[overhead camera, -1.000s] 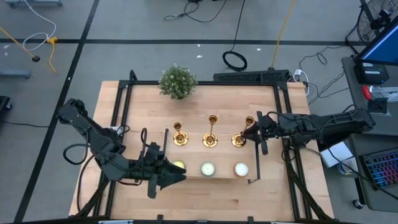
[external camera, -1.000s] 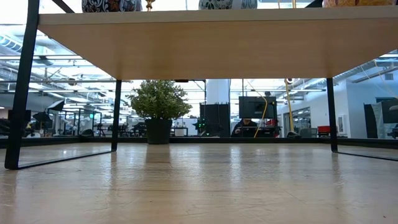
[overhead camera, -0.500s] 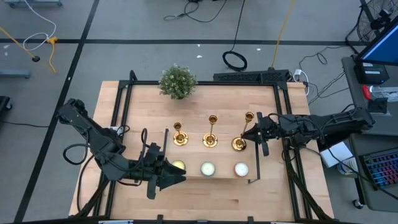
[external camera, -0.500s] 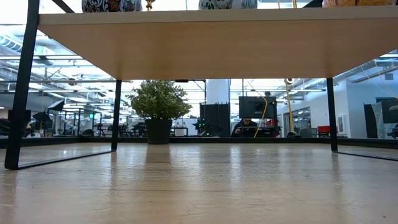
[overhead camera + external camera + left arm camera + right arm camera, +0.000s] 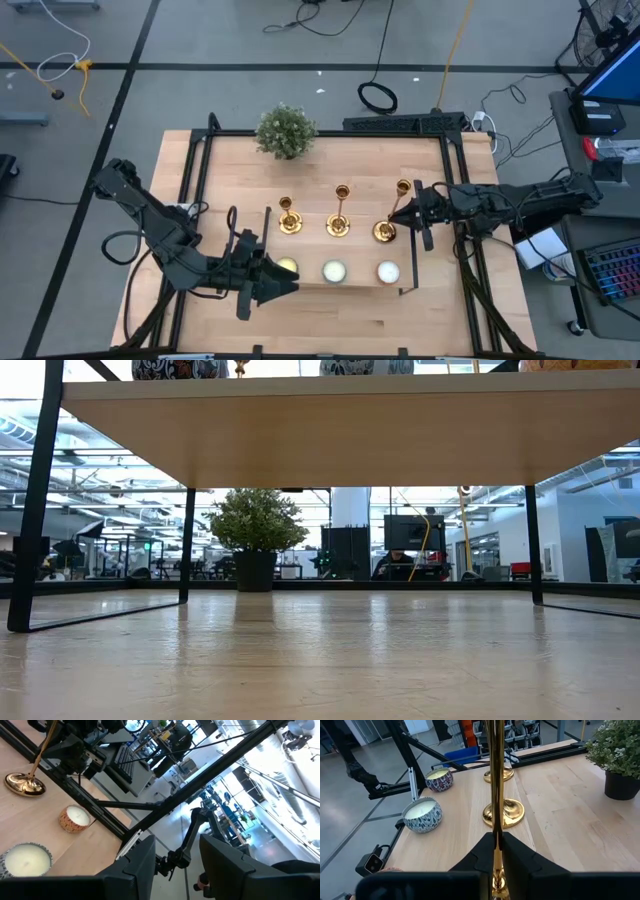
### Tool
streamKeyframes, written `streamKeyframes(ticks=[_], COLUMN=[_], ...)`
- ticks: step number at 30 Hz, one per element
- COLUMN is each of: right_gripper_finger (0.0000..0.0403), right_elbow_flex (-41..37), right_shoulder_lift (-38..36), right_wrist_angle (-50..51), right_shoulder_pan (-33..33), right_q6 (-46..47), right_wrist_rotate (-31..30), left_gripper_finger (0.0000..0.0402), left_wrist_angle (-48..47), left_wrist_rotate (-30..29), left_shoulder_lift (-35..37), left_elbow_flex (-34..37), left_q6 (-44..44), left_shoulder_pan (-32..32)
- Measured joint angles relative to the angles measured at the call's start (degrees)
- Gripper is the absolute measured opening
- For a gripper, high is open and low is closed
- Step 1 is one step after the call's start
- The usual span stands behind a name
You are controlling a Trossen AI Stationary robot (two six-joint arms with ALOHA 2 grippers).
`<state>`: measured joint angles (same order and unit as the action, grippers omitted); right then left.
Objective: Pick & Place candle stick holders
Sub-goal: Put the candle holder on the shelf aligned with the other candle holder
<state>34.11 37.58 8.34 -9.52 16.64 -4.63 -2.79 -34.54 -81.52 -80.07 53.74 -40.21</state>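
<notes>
Three gold candlestick holders stand in a row on the wood: left (image 5: 288, 218), middle (image 5: 340, 216) and right (image 5: 390, 215). The left and middle ones rest upright on their round bases. My right gripper (image 5: 404, 210) is shut on the right one, which leans with its top cup (image 5: 403, 187) toward the far edge. My left gripper (image 5: 288, 286) is open and empty, near the table's near edge beside the left candle (image 5: 287, 266). Its two fingers show apart in the left wrist view (image 5: 175, 865). My right gripper pinches the right holder's thin stem (image 5: 493, 820) between its two fingers, low down, near its base. The fingers come level from the table's right side and lie across the stem. The holder is tilted; its round base shows beside the gripper.
Three round candles (image 5: 334, 270) sit in a row in front of the holders, on a raised wooden shelf with black legs (image 5: 40, 500). A bushy green plant (image 5: 286, 130) stands at the far side. A black frame (image 5: 455, 200) borders the table.
The right candlestick holder has tipped a little further in my right gripper's hold, its top cup going toward the far edge. My left arm has kept still.
</notes>
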Motion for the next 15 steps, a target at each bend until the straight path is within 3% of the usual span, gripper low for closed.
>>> streamKeyframes(ticks=[15], right_gripper_finger=[0.0056], right_elbow_flex=[-0.07], right_shoulder_lift=[0.63], right_wrist_angle=[0.34], right_shoulder_pan=[-0.04], right_q6=[-1.17], right_wrist_rotate=[-0.08], left_gripper_finger=[0.0161], left_wrist_angle=[-0.04], left_wrist_rotate=[0.0], left_shoulder_lift=[0.0], left_elbow_flex=[0.0], left_q6=[0.02], left_shoulder_pan=[0.0])
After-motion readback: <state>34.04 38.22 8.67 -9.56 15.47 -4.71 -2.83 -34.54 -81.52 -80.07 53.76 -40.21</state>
